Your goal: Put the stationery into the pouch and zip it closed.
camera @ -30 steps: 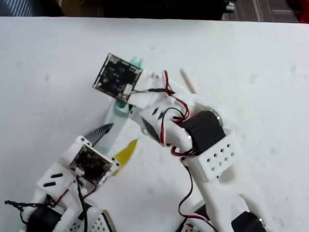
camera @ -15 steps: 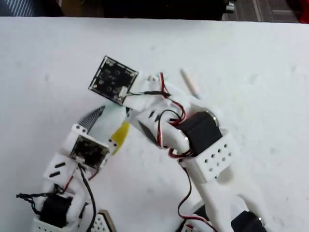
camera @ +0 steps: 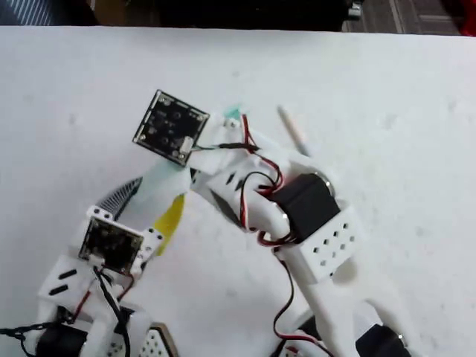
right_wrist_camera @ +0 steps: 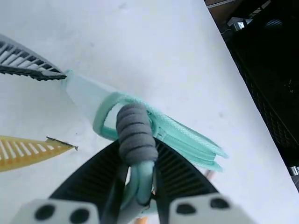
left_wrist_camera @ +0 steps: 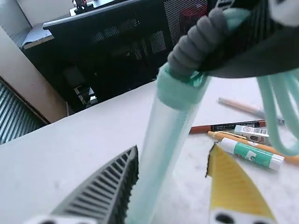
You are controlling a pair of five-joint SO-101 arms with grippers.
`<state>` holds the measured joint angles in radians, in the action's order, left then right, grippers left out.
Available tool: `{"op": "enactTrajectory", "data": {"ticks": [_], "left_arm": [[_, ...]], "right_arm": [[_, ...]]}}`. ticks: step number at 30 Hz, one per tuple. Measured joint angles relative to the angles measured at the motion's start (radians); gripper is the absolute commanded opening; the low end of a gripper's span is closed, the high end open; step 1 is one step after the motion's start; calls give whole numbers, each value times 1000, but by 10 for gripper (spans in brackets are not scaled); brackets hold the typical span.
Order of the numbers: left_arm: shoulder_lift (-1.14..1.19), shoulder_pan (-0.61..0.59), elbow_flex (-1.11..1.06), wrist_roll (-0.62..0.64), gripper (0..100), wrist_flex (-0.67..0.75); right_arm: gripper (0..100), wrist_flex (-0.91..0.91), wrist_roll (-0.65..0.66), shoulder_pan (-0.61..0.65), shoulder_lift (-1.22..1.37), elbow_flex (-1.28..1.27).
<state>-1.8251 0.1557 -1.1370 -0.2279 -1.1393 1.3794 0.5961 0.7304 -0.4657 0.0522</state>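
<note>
One pouch is lying across the table, long axis running 7 to 1 o'clock in the high view. The right claw is pinching its zip pull partway along. The left claw is straddling the 7 o'clock end, wide open, empty.

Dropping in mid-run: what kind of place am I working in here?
Likely a lab or workshop bench: a plain white table, a black mesh-fronted cabinet behind it, and loose pens beside the pouch.
</note>
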Motion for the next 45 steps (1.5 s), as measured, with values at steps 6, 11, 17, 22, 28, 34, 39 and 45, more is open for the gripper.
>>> {"op": "enactTrajectory", "data": {"ticks": [6, 11, 17, 22, 28, 34, 39, 45], "left_arm": [[0, 0, 9, -43, 299, 8], [0, -54, -48, -46, 302, 115], [0, 8, -152, -138, 302, 181], [0, 12, -241, -169, 302, 338], [0, -3, -328, -169, 298, 439], [0, -3, -402, -169, 297, 496], [0, 35, -397, -98, 285, 436], [0, 121, -353, 5, 212, 407]], "right_arm": [[17, 34, 0, 2, 0, 0], [17, 38, 0, 3, 0, 0], [17, 38, -2, 11, 0, 0], [17, 38, 0, 49, 0, 0], [17, 38, 0, 63, 0, 0], [17, 38, 0, 66, -23, 0], [17, 38, 0, 64, -81, -2], [17, 38, 0, 64, -114, -2]]}}
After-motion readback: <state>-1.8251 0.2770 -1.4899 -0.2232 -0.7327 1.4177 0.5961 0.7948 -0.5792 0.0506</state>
